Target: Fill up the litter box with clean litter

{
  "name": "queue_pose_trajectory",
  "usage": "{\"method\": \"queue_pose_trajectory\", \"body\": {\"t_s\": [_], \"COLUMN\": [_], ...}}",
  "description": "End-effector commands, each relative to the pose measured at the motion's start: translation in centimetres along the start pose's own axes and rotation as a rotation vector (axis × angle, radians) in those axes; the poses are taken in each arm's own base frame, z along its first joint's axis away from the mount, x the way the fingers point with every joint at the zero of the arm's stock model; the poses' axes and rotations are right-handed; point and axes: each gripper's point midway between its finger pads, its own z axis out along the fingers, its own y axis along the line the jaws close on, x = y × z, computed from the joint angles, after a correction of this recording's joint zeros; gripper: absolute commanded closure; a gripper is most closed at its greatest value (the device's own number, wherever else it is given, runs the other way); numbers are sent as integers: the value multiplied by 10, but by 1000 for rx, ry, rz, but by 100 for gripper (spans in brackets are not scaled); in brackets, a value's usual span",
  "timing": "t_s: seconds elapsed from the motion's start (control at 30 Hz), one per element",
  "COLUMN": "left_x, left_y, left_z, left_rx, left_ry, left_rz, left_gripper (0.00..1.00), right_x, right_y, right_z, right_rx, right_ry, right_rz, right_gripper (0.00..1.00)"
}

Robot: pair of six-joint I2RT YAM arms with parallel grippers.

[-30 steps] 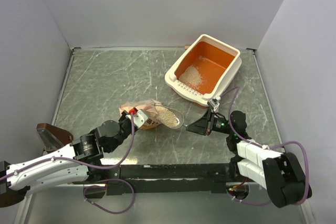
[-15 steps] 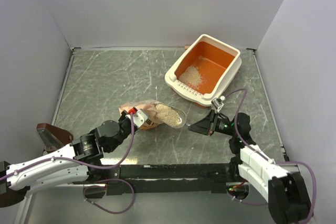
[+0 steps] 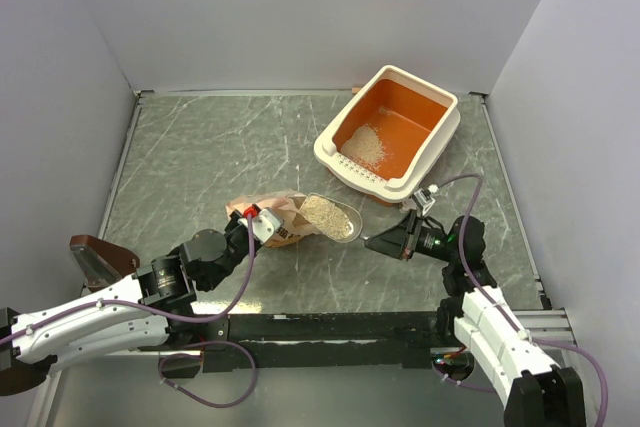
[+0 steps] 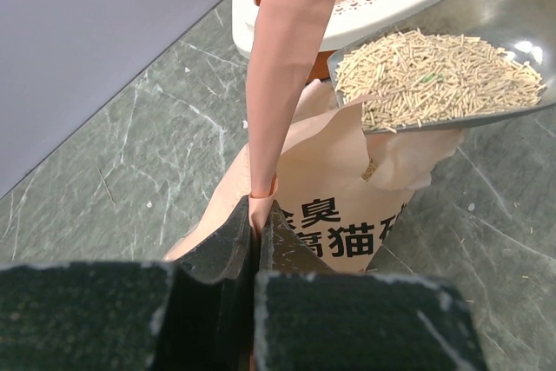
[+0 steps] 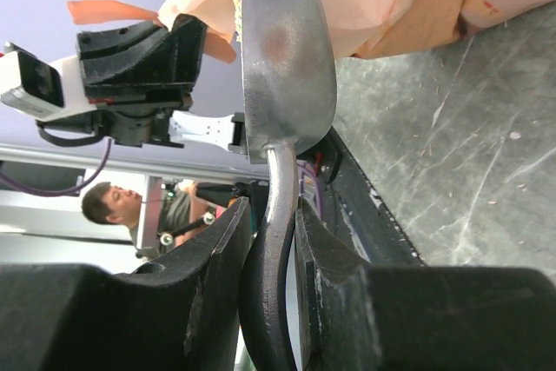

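The litter box [image 3: 436, 143], orange inside with a cream rim, stands at the back right and holds a small heap of clean litter [image 3: 366, 147]. It also shows in the left wrist view [image 4: 382, 2]. My left gripper [image 3: 258, 222] is shut on the torn edge of the pink-orange paper bag [image 4: 347, 206], holding it open. My right gripper [image 3: 392, 241] is shut on the handle of the grey metal scoop [image 3: 343, 227]. The scoop [image 4: 512, 10] is full of pale granules [image 4: 434, 76] and hovers just above the bag's mouth.
A brown object [image 3: 95, 257] lies at the near left by the wall. The bag lies near the table's middle front. Grey walls close in the table on the left, back and right.
My right gripper has barely moved, keeping the loaded scoop at the bag's mouth. The left arm has not moved.
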Motion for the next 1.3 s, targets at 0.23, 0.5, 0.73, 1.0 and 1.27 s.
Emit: {"method": "queue_pose_trajectory", "body": {"t_s": [0.23,0.5,0.73,1.0,1.27], "left_x": [-22,-20,-18,-19,-20], "left_y": [5,4,-1,2,-1], "left_z": [-1,0,2,0,2], "left_rx": [-17,-17,2,-6,5], "left_ry": [-74,-68,-59,-69,-66], "left_rz": [-46,-45,-41,-44,-44], "left_gripper": [99,99,99,99,99], "right_x": [-43,-85,-128,-183,-239], "right_y": [69,83,73,38,-1], "right_z": [1,9,15,13,4], "right_rx": [-36,31,54,108,386], "right_ry": [-131,-243,-389,-561,-658], "right_rz": [-61,-49,-16,34,5], "right_gripper": [100,100,100,100,100]}}
